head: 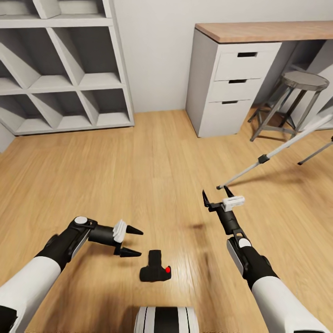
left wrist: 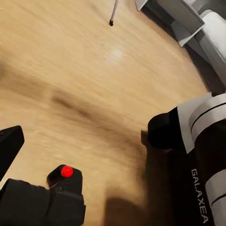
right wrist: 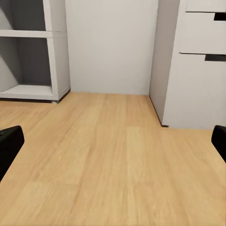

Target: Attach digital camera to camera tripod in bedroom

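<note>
The digital camera (head: 155,271) lies on the light wood floor just ahead of my base, black, with its red button (head: 167,269) to the right. My left gripper (head: 133,241) hovers open just left of and beyond it, touching nothing. In the left wrist view the camera (left wrist: 44,203) sits close by one dark fingertip (left wrist: 9,148). The camera tripod shows as a slanting silver leg (head: 277,152) at the right, its foot on the floor near my right gripper (head: 216,194), which is open and empty. The tripod's head is out of view.
A white desk (head: 231,78) with drawers and a wood top stands at the back right, a round grey stool (head: 305,81) beside it. A grey cube shelf (head: 60,69) fills the back left. Open floor lies between them.
</note>
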`<state>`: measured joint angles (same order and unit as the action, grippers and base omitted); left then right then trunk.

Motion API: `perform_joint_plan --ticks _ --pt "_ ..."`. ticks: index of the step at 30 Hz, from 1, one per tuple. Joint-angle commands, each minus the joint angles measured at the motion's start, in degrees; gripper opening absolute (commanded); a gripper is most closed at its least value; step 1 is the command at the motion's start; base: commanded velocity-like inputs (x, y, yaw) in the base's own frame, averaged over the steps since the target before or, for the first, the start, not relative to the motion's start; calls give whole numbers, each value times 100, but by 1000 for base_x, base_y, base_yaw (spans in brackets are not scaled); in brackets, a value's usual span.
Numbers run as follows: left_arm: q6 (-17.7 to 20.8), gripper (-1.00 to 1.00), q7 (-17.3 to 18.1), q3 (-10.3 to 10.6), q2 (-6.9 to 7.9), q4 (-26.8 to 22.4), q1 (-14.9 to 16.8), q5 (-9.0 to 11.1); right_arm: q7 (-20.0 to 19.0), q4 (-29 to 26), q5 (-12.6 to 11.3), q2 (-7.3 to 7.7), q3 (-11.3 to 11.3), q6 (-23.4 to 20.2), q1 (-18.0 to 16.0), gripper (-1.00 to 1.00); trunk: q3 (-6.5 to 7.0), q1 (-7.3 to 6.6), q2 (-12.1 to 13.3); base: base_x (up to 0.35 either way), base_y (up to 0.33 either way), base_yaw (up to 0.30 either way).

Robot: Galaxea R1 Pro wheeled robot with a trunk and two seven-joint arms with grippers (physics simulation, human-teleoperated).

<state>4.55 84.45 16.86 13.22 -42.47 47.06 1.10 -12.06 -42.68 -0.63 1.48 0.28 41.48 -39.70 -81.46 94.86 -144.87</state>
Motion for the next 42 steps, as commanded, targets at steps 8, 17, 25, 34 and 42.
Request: perform_joint_plan --ticks 8,17,25,34,42 --pt "46 100 13 -238 7 -7 3 13 -14 16 -7 -1 23 125 -3 100 -182 19 -13 0 0 0" --pt "52 100 18 -277 5 -7 3 13 -9 22 -7 -7 116 142 -3 100 -376 43 -25 0 0 80" --pt "47 100 14 -273 3 4 -1 13 -12 23 -5 -8 129 149 -3 100 -550 63 -35 0 0 57" --pt "46 100 10 -264 1 18 -4 12 -7 23 1 -8 130 150 -3 100 -749 86 -47 0 0 5" --pt "46 100 10 -259 -5 19 -4 6 -13 23 2 -8 130 155 -3 100 -927 107 -58 0 0 0"
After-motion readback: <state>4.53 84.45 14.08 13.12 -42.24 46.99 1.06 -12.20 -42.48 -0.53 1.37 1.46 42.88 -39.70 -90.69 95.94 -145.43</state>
